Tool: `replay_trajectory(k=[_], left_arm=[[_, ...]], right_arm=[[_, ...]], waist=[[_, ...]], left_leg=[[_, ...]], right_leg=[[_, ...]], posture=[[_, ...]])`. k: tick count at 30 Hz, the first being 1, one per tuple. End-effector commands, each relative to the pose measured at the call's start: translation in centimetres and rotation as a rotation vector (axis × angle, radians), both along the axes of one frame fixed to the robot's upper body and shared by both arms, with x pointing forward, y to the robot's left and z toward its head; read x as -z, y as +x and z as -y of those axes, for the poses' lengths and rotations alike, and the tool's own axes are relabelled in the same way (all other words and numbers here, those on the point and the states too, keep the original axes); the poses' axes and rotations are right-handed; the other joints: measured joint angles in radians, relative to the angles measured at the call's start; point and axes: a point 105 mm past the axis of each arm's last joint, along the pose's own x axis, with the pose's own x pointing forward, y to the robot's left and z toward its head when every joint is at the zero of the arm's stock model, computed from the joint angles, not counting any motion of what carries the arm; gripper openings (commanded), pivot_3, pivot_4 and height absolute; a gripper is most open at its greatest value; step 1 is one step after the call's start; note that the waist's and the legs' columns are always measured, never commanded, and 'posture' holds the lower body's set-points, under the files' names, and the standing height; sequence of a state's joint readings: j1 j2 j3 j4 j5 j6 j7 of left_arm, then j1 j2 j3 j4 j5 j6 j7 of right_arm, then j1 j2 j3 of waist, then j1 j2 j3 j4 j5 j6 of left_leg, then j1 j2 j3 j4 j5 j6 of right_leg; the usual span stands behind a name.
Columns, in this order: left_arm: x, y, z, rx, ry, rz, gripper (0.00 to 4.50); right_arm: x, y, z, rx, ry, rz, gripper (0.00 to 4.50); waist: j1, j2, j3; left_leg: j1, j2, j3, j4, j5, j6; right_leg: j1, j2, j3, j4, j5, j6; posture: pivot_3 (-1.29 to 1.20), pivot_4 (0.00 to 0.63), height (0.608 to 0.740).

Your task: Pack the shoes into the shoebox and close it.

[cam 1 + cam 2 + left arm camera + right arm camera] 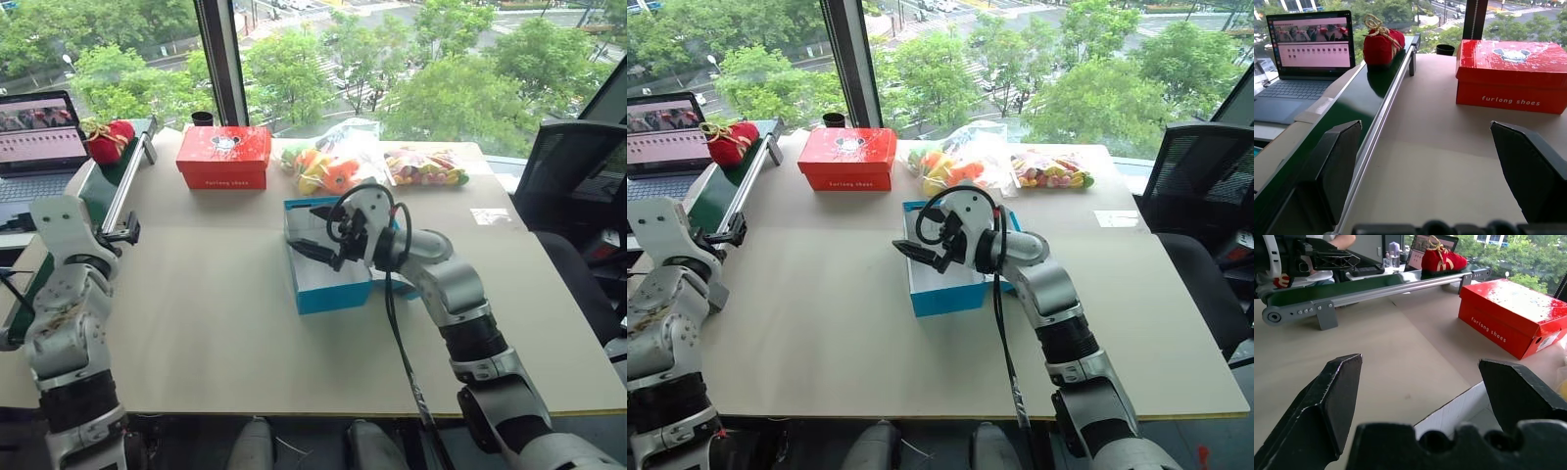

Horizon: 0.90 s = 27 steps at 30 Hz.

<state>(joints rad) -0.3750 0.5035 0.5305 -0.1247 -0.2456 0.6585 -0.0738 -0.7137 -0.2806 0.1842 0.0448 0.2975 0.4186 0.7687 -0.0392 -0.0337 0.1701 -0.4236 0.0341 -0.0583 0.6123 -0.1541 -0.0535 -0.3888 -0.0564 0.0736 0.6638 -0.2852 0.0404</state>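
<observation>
Beyond tall windows full of green treetops, a wide beige table (pixel 245 323) fills the room's foreground. Near its middle stands the shoebox (pixel 328 284), bright blue outside and white inside, its top uncovered. The right gripper (pixel 315 235) hangs directly over the box's open mouth, the arm reaching in from the near right with the elbow bent and the wrist turned so the fingers (pixel 312 251) point roughly level toward the robot's left. Its jaws stand spread wide with nothing between them; in the right wrist view the box's white edge (pixel 1449 413) lies just beneath them.

Far to that gripper's left, the red shoes (pixel 108 142) with yellow-gold laces sit at the far end of a green conveyor belt (pixel 108 186) along the table's left edge; whether both shoes are there or just one is hard to tell. The left gripper (pixel 125 233) is raised beside the belt's near end, pointing forward and level, jaws likewise released and empty, well short of the shoes.

Ahead of the left gripper rests a closed red box (pixel 223 157). Left of the shoes is an open laptop (pixel 39 132). Past the right gripper lie clear bags of colourful toys (pixel 372 162).
</observation>
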Motion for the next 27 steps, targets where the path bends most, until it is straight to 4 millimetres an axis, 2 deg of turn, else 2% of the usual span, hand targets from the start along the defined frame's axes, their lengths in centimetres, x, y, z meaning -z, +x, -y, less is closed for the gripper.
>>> replay_trajectory(k=[1,5,7,10,13,21,27], left_arm=[[-1.2,-0.1,-3.2,-0.061,0.011,0.015,4.5],[-0.5,0.6,-5.7,-0.043,-0.012,0.015,4.5],[0.5,0.9,-6.7,-0.047,-0.009,-0.032,4.5],[2.2,1.6,-8.3,-0.029,0.046,-0.129,4.5],[3.2,1.7,-9.4,-0.028,0.051,-0.158,4.5],[3.0,2.4,-10.2,-0.019,0.071,-0.171,4.5],[2.9,1.9,-11.2,-0.066,0.054,-0.162,4.5]], right_arm=[[-1.5,-1.1,-0.7,-0.051,0.037,0.043,4.48],[-1.4,-2.1,-1.4,-0.085,0.045,0.021,4.48],[-1.3,-2.7,-1.8,-0.103,0.056,-0.01,4.48],[-0.4,-4.7,-2.4,-0.162,0.032,-0.054,4.48],[-0.2,-4.8,-2.3,-0.14,0.043,-0.065,4.48],[0.3,-4.1,-1.2,-0.047,0.06,-0.07,4.48],[0.6,-4.4,-0.8,-0.044,0.056,-0.075,4.48]], waist=[[-0.002,0.0,0.0],[-0.005,0.0,0.0],[-0.005,0.0,0.0],[-0.004,0.0,0.0],[-0.002,0.0,0.0],[0.001,-0.001,0.0],[-0.005,-0.001,0.0]], left_leg=[[0.0,0.0,0.0,0.0,0.0,0.0],[0.0,0.0,0.0,-0.002,0.0,0.0],[0.0,0.0,0.0,-0.002,0.0,0.0],[0.0,0.0,0.0,-0.002,0.0,0.0],[0.0,0.0,0.0,-0.002,0.0,0.0],[-0.002,0.001,0.0,-0.002,0.0,-0.001],[-0.002,0.001,0.0,-0.002,0.0,-0.001]], right_leg=[[0.0,0.0,0.0,0.0,0.0,0.0],[-0.001,0.0,-0.001,0.0,0.0,0.0],[-0.001,0.0,-0.001,0.0,0.0,0.0],[-0.002,0.0,-0.002,0.0,0.0,-0.001],[-0.002,0.0,-0.002,0.0,0.0,-0.001],[-0.003,0.0,-0.003,0.0,0.0,-0.001],[-0.004,0.0,-0.003,0.0,0.0,-0.001]], posture=[[0.0,0.15,0.739],[0.0,0.15,0.739],[0.0,0.15,0.739],[0.0,0.15,0.739],[0.0,0.15,0.739],[0.0,0.15,0.739],[0.0,0.15,0.739]])
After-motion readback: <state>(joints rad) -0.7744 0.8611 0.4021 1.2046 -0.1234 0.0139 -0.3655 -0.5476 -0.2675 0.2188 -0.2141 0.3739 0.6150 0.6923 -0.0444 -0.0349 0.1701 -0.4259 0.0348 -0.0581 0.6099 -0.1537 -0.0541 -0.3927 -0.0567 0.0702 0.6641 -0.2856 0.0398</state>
